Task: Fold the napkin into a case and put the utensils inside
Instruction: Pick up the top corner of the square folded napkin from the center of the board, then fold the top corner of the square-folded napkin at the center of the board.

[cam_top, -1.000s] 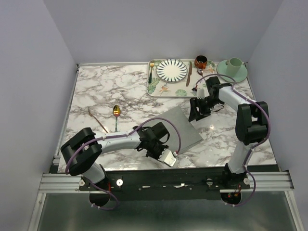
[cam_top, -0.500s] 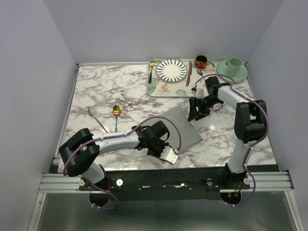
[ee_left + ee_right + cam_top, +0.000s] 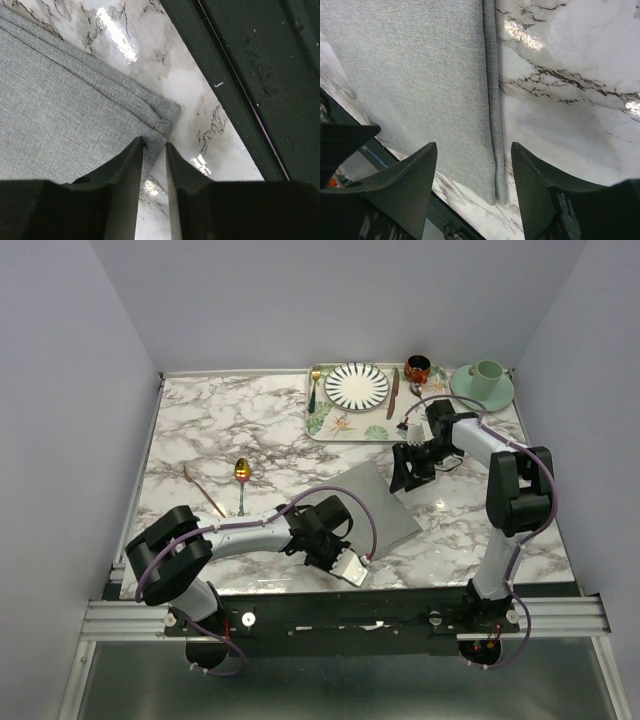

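The worktop [image 3: 230,425] is a glossy white marble-pattern slab with dark veining. Near its left edge lies a thin copper-pink fork [image 3: 203,490], set diagonally. Just to the right of it lies a spoon [image 3: 241,483] with a shiny gold bowl and a slim pale-green handle that points toward the near edge. The two utensils are apart from each other and well apart from the cloth. The left gripper [image 3: 155,147] is at the near corner of the napkin [image 3: 378,502], close to the near edge of the worktop. Its jaws are parted by a narrow gap, and the hemmed edge of the cloth lies in that gap without being pinched. The napkin is a grey, coarse-weave cloth folded into a flat rectangle, with stacked layers showing along its edges. It lies diagonally, right of centre. The right gripper [image 3: 473,146] is over the right edge of the napkin. Its jaws are spread wide over the layered fold edge and hold nothing. At the far edge stands a leaf-patterned rectangular tray [image 3: 340,426] carrying a round striped plate [image 3: 357,385]. In the far right corner is a mint-green cup [image 3: 488,372].
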You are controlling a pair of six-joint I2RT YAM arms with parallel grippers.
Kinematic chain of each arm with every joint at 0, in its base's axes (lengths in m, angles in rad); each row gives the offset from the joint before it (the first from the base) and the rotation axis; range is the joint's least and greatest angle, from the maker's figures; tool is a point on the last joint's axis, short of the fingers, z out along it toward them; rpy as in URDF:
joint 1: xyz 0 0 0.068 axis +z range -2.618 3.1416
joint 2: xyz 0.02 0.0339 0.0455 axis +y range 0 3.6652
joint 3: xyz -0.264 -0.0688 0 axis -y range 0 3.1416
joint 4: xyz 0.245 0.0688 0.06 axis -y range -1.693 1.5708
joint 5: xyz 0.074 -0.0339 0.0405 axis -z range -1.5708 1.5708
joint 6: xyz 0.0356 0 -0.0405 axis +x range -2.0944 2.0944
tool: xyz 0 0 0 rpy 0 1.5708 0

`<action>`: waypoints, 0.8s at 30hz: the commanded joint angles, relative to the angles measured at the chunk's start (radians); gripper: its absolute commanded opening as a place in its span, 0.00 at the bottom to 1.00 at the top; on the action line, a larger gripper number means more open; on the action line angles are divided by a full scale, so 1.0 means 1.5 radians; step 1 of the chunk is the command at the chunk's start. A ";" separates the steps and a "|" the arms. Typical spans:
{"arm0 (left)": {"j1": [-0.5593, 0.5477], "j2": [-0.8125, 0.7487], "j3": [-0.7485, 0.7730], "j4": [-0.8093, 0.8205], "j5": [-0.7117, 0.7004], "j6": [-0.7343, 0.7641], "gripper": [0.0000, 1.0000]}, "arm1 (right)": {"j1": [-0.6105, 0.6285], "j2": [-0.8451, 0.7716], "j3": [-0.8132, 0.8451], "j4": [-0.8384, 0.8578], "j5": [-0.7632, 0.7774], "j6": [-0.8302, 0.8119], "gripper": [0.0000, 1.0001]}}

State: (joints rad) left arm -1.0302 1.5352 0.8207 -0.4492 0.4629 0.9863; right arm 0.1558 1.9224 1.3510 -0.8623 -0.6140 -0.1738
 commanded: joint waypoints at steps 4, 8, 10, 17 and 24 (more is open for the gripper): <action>-0.006 0.001 -0.003 0.026 -0.014 -0.014 0.10 | -0.002 0.008 -0.001 -0.008 -0.013 -0.003 0.69; -0.005 -0.020 0.009 0.022 -0.001 -0.028 0.00 | -0.002 0.008 -0.001 -0.008 -0.017 -0.003 0.69; -0.004 -0.025 0.017 0.016 0.001 -0.035 0.00 | -0.002 0.008 0.000 -0.009 -0.018 -0.003 0.69; 0.064 0.015 0.117 -0.003 0.020 -0.061 0.00 | -0.002 0.006 0.008 -0.012 -0.022 -0.004 0.69; 0.161 0.150 0.283 0.003 0.039 -0.121 0.00 | -0.010 0.014 0.045 -0.025 -0.012 -0.011 0.72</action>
State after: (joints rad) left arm -0.8509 1.6417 1.1145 -0.4519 0.4854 0.8799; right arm 0.1547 1.9236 1.3582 -0.8715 -0.6228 -0.1741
